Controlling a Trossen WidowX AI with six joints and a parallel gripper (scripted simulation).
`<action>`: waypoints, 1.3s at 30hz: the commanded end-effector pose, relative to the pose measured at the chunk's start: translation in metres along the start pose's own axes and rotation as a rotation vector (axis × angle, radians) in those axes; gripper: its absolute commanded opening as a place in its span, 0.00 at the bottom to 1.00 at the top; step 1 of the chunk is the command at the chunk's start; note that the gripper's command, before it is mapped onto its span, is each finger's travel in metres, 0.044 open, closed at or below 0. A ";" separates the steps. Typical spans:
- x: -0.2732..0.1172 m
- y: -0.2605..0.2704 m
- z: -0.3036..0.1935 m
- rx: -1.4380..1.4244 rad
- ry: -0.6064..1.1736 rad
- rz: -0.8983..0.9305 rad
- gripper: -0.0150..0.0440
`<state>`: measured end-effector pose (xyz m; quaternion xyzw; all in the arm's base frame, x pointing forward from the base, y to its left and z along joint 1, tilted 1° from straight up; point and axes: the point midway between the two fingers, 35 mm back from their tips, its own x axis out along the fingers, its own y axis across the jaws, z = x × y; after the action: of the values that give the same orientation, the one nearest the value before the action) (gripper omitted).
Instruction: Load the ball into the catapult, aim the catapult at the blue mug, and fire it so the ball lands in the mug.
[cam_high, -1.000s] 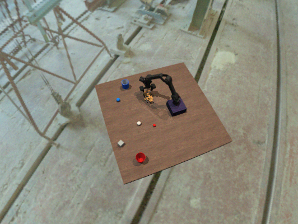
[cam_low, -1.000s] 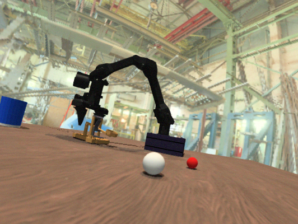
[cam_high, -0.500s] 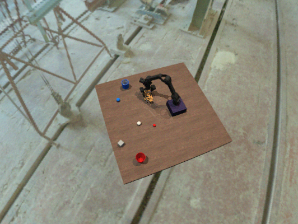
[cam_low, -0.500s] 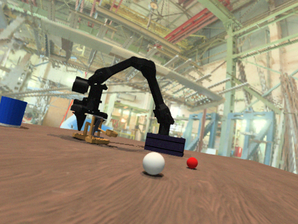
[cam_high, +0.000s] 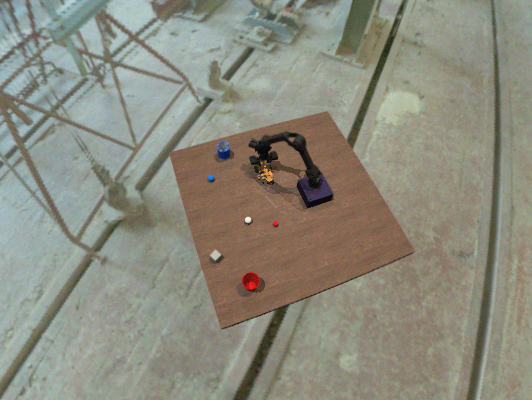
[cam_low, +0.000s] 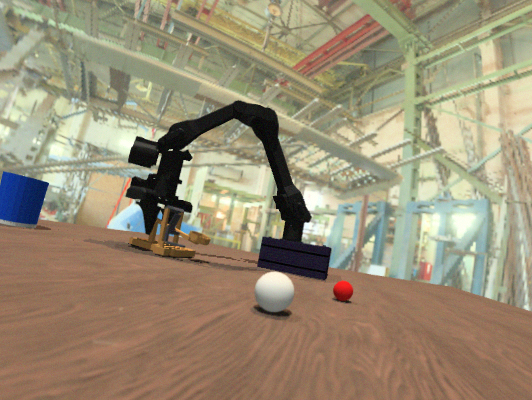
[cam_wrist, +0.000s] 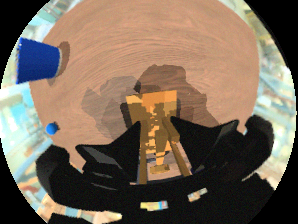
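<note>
The orange catapult (cam_high: 264, 175) (cam_low: 172, 250) (cam_wrist: 168, 98) stands on the table under the arm. My gripper (cam_high: 263, 168) (cam_low: 160, 231) (cam_wrist: 154, 121) points down over it and is partly closed, with its fingers against the two sides of the catapult's frame. The blue mug (cam_high: 223, 151) (cam_low: 21, 200) (cam_wrist: 38, 61) stands upright, apart from the catapult. A blue ball (cam_high: 211, 178) (cam_wrist: 52, 128), a white ball (cam_high: 248, 220) (cam_low: 274, 292) and a small red ball (cam_high: 275, 224) (cam_low: 343, 291) lie apart on the table. I see no ball in the catapult, but its cup is partly hidden in the wrist view.
A red cup (cam_high: 251, 281) stands near the table's front left corner, with a pale grey cube (cam_high: 215, 256) by the left edge. The arm's dark purple base block (cam_high: 316, 194) (cam_low: 294, 257) stands to the right of the catapult. The wooden table (cam_high: 340, 240) has open edges.
</note>
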<state>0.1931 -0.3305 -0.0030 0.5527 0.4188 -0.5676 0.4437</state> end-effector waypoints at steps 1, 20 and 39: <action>-0.001 0.001 0.000 0.000 -0.001 0.003 0.44; -0.049 0.001 0.000 -0.287 0.002 0.001 0.25; -0.048 0.023 -0.008 -0.848 0.004 0.005 0.25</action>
<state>0.2098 -0.3263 0.0404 0.3376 0.6118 -0.3554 0.6209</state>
